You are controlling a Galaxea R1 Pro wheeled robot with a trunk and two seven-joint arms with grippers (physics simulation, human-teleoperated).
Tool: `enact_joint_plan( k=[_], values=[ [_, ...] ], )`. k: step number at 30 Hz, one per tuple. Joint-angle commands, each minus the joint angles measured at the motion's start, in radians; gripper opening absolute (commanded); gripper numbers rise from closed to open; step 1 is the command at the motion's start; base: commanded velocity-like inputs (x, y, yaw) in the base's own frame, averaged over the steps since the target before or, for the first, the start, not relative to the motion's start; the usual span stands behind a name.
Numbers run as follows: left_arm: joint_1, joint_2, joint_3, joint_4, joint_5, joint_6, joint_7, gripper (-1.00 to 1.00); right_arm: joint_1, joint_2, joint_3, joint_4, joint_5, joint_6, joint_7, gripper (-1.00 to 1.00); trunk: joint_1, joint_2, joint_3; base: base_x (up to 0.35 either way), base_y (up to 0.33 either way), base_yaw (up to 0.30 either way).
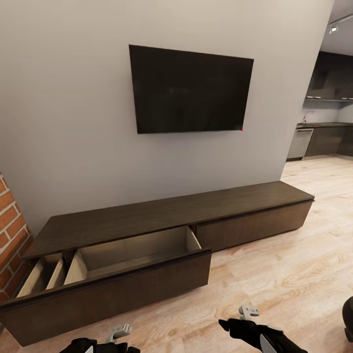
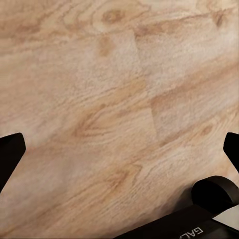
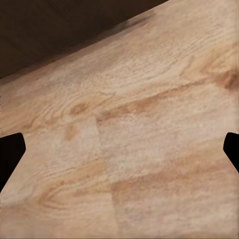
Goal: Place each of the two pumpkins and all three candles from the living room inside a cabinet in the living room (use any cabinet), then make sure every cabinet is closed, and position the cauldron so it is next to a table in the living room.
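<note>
Fingers of both my grippers are spread wide with nothing between them, left gripper and right gripper held low over the plank floor, I judge so they are free for the next pickup. Ahead, a grey wall carries the black TV. Below it runs the cabinet, its left drawer pulled out, apparently empty and ready for loading. Brick edges the left; the kitchen lies far right.
</note>
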Motion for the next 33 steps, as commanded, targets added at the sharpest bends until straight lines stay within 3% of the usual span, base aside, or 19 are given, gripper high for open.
enact_joint_plan(
  k=[1,10,21,33],
  values=[
    [0.0,0.001,-0.006,0.018,0.011,-0.014,0.0,1.0,0.001,-0.001,-0.001,0.001,-0.01,0.009,0.003,1.0,-0.004,0.007,0.002,0.0,0.0,-0.003],
    [-0.001,0.001,-0.004,0.063,0.011,-0.078,0.002,1.0,0.005,-0.002,-0.001,0.019,-0.009,0.008,0.009,1.0,-0.039,0.07,0.031,0.0,0.0,-0.099],
    [-0.001,0.0,-0.004,0.084,0.014,-0.087,0.078,1.0,0.007,-0.002,0.0,0.029,-0.008,0.009,0.003,1.0,-0.081,0.147,0.072,0.0,0.0,-0.275],
    [0.0,-0.004,-0.002,0.093,0.015,-0.087,0.09,1.0,0.008,0.0,0.002,0.073,-0.008,0.01,0.002,1.0,-0.127,0.231,0.119,0.0,0.0,-0.284]
  ],
)
